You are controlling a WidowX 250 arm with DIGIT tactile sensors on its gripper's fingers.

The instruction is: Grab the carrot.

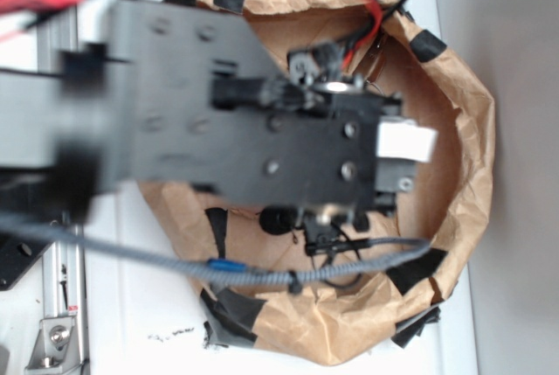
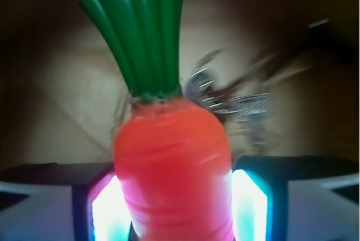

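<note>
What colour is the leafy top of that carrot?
Dark green, in long ribbed stalks above the orange carrot. The wrist view shows it best.

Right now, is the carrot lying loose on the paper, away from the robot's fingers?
No. In the wrist view the carrot sits between the gripper fingers, which touch it on both sides.

The arm [image 1: 236, 121] is positioned above the paper bag [image 1: 454, 218], covering most of its opening. In the wrist view, the carrot [image 2: 171, 168] is seated between the two fingers [image 2: 104, 213] of the gripper [image 2: 174, 213], touched on both sides, stem end pointed away from the camera. The key ring [image 2: 236, 98] is seen behind the carrot, to its right, on the bag floor.
</note>
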